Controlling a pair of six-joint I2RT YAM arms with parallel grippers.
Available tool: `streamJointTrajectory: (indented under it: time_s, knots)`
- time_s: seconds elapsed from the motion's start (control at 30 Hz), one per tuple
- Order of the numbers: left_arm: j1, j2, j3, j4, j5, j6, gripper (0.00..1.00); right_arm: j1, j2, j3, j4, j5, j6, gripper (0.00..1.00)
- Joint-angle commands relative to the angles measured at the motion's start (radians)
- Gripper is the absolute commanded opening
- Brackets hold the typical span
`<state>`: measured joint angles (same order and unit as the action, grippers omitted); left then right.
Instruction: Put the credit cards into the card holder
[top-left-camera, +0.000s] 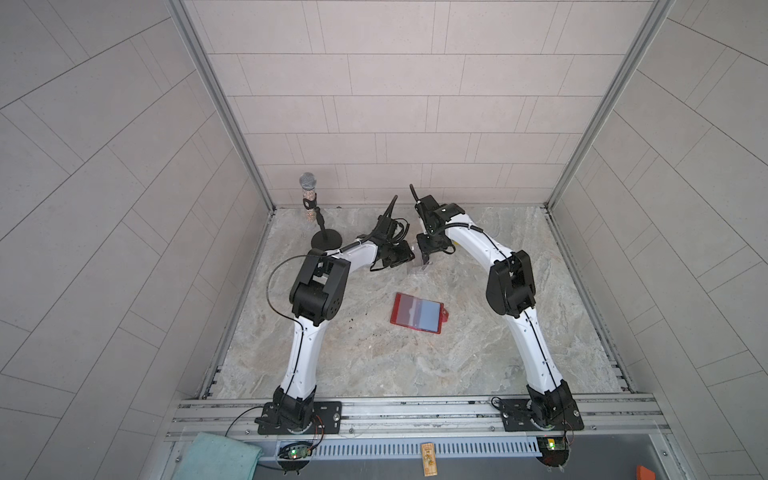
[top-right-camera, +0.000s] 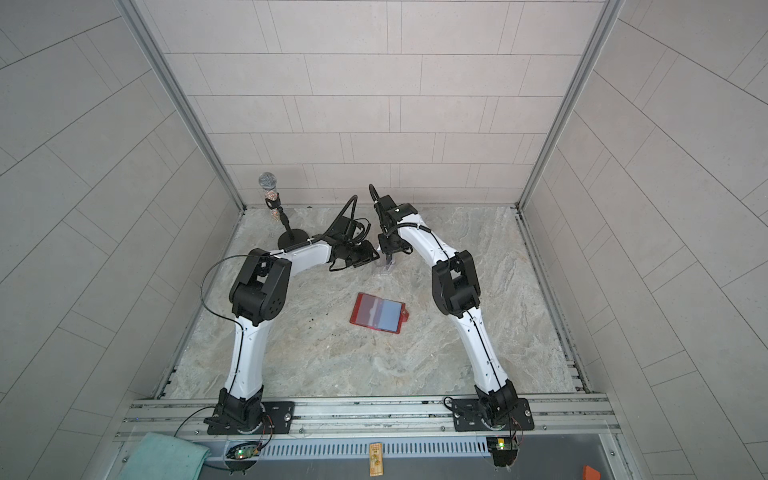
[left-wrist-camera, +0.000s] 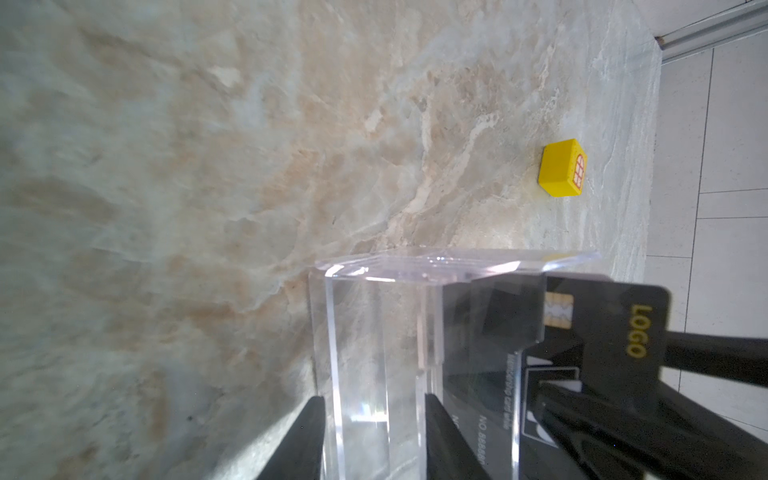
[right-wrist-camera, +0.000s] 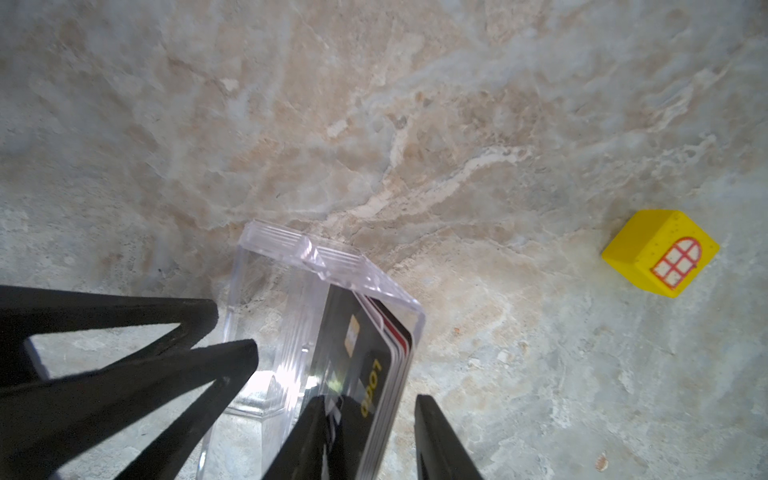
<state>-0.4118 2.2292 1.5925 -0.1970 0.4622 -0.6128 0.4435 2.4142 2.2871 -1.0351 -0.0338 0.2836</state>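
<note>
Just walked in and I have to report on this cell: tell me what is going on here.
Both arms reach to a clear stand at the far side of the table. The left gripper appears clamped on the stand, steadying it. The right gripper straddles the credit cards standing in it, jaws not yet shut on them. The red card holder lies open nearer the front, untouched.
</note>
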Motion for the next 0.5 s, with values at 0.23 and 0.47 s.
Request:
streamJointTrajectory:
  time_s: [0.23, 0.47]
  knots:
    - [0.009, 0.006, -0.034, -0.098, -0.065, 0.007, 0.41, -0.003, -0.055, 0.02, -0.066, 0.057, -0.02, 0.34]
    - [0.009, 0.009, -0.032, -0.101, -0.066, 0.011, 0.41, -0.004, -0.061, 0.023, -0.072, 0.063, -0.021, 0.33]
